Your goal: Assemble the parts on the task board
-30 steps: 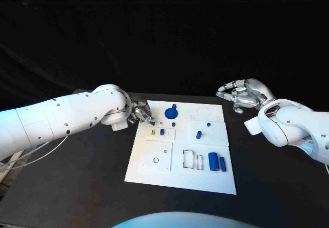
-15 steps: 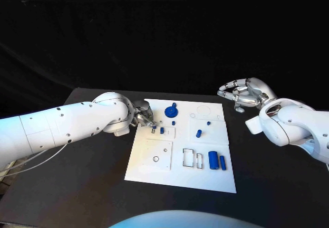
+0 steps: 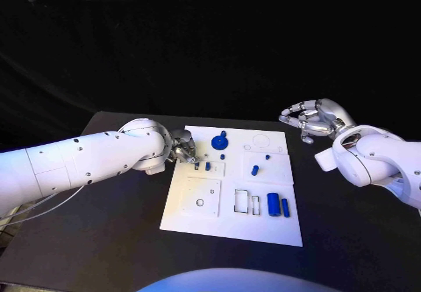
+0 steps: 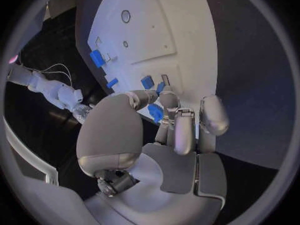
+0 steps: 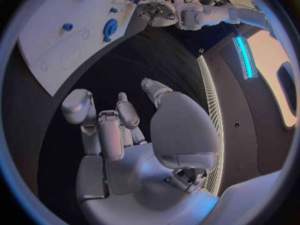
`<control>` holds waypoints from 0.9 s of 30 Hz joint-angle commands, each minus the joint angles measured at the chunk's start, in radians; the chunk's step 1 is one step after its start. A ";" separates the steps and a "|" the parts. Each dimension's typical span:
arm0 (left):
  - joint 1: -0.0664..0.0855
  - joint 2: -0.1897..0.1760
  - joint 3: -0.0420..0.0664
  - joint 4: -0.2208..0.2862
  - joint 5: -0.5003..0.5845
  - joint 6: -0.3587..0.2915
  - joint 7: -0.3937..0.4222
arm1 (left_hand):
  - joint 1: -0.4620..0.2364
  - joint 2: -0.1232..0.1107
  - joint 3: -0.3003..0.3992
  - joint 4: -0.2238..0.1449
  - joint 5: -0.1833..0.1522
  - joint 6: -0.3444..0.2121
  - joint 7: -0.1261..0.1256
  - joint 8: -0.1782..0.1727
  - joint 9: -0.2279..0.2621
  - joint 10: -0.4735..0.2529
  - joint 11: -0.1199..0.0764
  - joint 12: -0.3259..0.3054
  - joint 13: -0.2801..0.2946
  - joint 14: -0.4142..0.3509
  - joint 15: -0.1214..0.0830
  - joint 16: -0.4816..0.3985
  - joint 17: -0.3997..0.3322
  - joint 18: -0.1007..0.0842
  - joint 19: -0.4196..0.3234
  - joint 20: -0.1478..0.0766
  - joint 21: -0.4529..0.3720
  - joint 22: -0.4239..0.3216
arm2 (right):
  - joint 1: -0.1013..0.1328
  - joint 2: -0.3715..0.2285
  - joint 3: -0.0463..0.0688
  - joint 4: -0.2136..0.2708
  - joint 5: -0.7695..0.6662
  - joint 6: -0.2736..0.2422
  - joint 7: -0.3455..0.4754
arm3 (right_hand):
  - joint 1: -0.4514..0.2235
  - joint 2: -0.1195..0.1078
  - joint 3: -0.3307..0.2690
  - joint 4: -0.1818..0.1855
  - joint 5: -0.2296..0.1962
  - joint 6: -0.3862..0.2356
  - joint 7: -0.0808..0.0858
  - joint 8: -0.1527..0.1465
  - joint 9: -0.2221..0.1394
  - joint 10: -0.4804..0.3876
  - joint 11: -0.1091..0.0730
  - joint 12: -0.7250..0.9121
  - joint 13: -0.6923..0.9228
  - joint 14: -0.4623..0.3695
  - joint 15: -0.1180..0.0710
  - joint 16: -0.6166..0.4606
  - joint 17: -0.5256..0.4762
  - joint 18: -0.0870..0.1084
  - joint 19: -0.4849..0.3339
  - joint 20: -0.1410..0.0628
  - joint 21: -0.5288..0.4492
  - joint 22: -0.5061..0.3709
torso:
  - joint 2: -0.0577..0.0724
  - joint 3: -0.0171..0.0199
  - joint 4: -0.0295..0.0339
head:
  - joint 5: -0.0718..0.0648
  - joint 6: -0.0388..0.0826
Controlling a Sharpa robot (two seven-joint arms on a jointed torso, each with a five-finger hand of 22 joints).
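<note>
White task board [image 3: 230, 213] on black table [image 3: 105, 243], left hand [image 3: 184, 149] fingers pinching blue part [image 4: 155, 113], right hand [image 3: 314, 120] curled, empty

You are looking at a robot test lab or demo booth. In the middle of the head view a matte black table [image 3: 105, 201] carries a flat white task board [image 3: 230, 213] with small blue plastic parts [image 3: 273, 204], and black curtain backdrop [image 3: 210, 55] fills the upper half of the frame.
</note>
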 commanded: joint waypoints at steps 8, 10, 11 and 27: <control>-0.004 0.005 -0.003 -0.004 -0.013 0.045 -0.014 | 0.008 -0.004 0.182 -0.175 0.006 0.012 -0.003 0.006 0.000 0.008 -0.002 0.006 0.003 0.064 -0.009 0.005 0.079 -0.011 0.008 -0.001 0.006 0.001 | -0.001 0.000 0.000 0.000 -0.002 0.015 0.006 | -0.008 0.004 0.000 0.008 0.007 -0.009 0.000 0.001 0.001 -0.006 -0.002 0.003 -0.001 0.040 -0.005 -0.005 0.024 0.009 -0.003 0.000 -0.007 -0.001 | 0.001 -0.0001 0.0010 | 0.001 -0.001; -0.005 0.005 -0.003 -0.005 -0.013 0.048 -0.016 | 0.008 -0.004 0.182 -0.175 0.006 0.012 -0.003 0.006 0.000 0.008 -0.002 0.006 0.003 0.064 -0.009 0.005 0.079 -0.011 0.008 -0.001 0.006 0.001 | -0.001 0.000 0.000 0.000 -0.002 0.015 0.006 | -0.008 0.004 0.000 0.008 0.007 -0.009 0.000 0.001 0.001 -0.006 -0.002 0.003 -0.001 0.040 -0.005 -0.005 0.024 0.009 -0.003 0.000 -0.007 -0.001 | 0.001 -0.0002 0.0005 | 0.000 -0.001; -0.005 0.006 -0.003 -0.005 -0.013 0.050 -0.016 | 0.008 -0.004 0.182 -0.175 0.006 0.012 -0.003 0.006 0.000 0.008 -0.002 0.006 0.003 0.064 -0.009 0.005 0.079 -0.011 0.008 -0.001 0.006 0.001 | -0.001 0.000 0.000 0.000 -0.002 0.015 0.006 | -0.008 0.004 0.000 0.008 0.007 -0.009 0.000 0.001 0.001 -0.006 -0.002 0.003 -0.001 0.040 -0.005 -0.005 0.024 0.009 -0.003 0.000 -0.007 -0.001 | 0.001 -0.0004 0.0001 | 0.000 -0.002; -0.008 0.005 -0.004 -0.003 -0.012 0.091 -0.011 | 0.007 -0.006 0.183 -0.176 0.009 0.013 -0.003 0.006 0.000 0.010 -0.002 0.007 0.006 0.065 -0.009 0.006 0.081 -0.010 0.008 -0.002 0.006 0.000 | -0.001 0.000 0.000 -0.001 -0.002 0.016 0.005 | -0.009 0.005 -0.002 0.011 0.008 -0.010 -0.001 0.003 0.002 -0.005 -0.002 0.005 0.000 0.041 -0.005 -0.005 0.026 0.009 -0.002 -0.001 -0.006 0.001 | 0.000 -0.0006 -0.0004 | 0.001 -0.004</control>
